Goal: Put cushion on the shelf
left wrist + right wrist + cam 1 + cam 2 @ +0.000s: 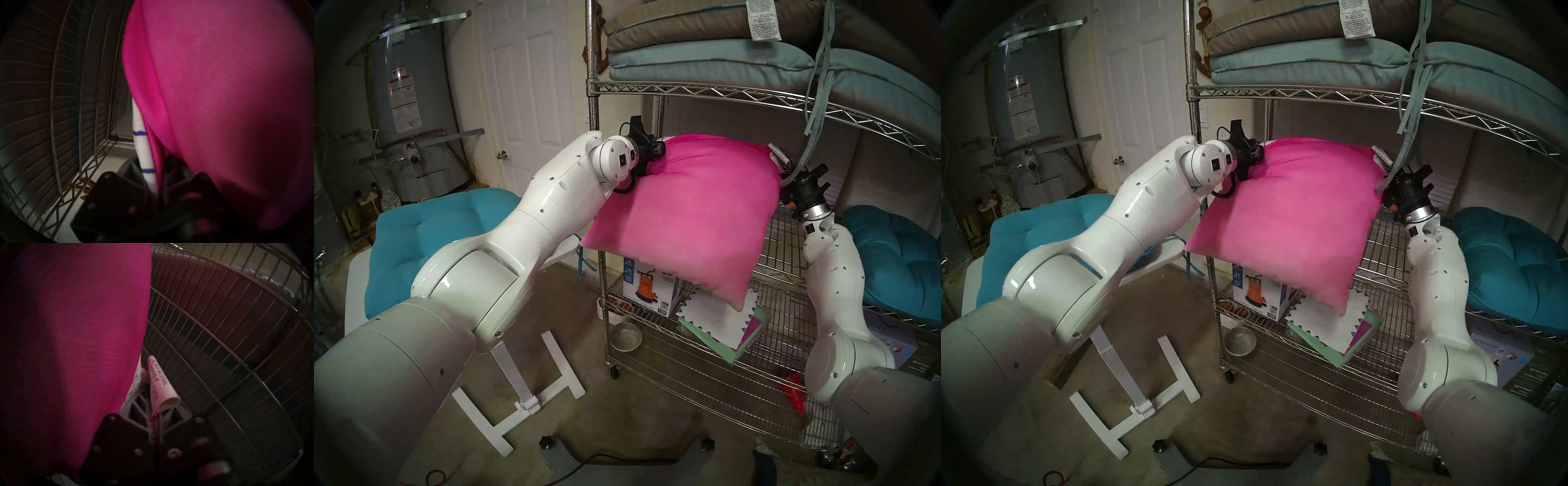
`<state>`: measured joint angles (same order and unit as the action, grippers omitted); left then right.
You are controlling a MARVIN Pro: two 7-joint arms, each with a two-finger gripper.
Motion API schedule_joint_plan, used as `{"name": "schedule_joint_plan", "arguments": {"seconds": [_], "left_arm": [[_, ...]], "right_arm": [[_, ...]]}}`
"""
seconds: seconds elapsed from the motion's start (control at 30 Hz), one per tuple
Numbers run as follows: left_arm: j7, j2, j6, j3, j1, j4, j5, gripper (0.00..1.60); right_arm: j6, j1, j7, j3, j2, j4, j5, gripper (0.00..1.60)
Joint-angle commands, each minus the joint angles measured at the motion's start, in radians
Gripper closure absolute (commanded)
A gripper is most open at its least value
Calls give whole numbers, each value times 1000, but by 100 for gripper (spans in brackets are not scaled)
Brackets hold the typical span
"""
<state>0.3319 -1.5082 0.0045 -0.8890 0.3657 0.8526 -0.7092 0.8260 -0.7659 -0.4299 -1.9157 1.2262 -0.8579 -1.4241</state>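
I hold the cushion (680,217) before the shelf (755,93): left gripper (658,151) and right gripper (784,185) each clamped on a corner.

A grey water heater (415,101) stands at the upper left of the head view, with a white panelled door (531,95) just to its right. At top centre and right, a taupe pad (680,23) lies on a pale-blue pad (704,64), and blue ties (816,91) hang from them. A teal tufted cushion (426,237) rests on the white table (565,249) at centre left; another teal cushion (901,261) sits at the right edge. Low in the centre are a pump box (648,292), a metal bowl (626,336) and a stack of coloured sheets (724,325).
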Motion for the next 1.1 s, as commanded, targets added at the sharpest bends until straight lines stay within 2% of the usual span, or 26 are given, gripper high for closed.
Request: {"name": "schedule_joint_plan", "arguments": {"seconds": [0.0, 0.5, 1.07], "left_arm": [[-21, 0, 3, -2, -38, -77, -16, 160], [-28, 1, -9, -1, -96, -179, -29, 160], [-31, -57, -24, 20, -132, -249, -46, 160]], "right_arm": [[-15, 18, 0, -39, -57, 53, 7, 160], [-4, 107, 37, 1, -31, 139, -28, 160], [-12, 184, 56, 17, -17, 241, -50, 160]]}}
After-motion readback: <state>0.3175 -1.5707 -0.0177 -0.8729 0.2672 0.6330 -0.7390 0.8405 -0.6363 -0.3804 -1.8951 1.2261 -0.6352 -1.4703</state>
